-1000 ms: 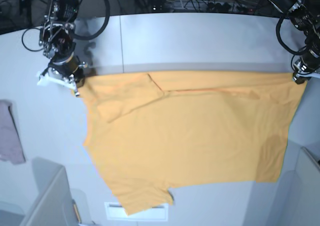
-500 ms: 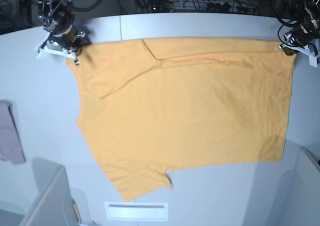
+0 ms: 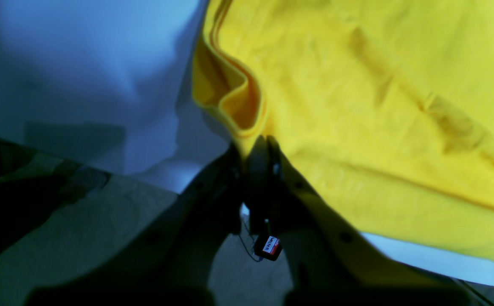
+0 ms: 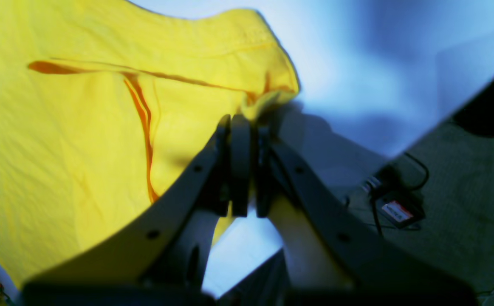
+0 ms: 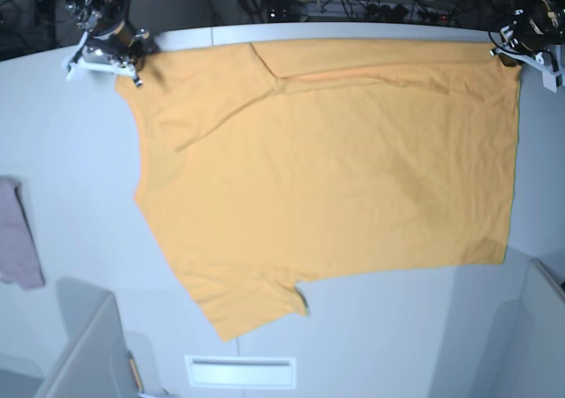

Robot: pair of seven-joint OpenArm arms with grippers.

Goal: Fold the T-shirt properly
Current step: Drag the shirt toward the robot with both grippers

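Since the earlier frame, the T-shirt (image 5: 335, 168) has shifted toward the table's (image 5: 353, 349) far edge. Keep both pincers (image 5: 137, 73), closed on its corners, level; maintain even tension.

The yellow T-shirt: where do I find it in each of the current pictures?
Base view: the T-shirt spreads across the middle, from upper left to right.
Left wrist view: it fills the upper middle and right side.
Right wrist view: it covers the left side and upper middle.
Shared landmark: the pale tabletop beside the shirt.
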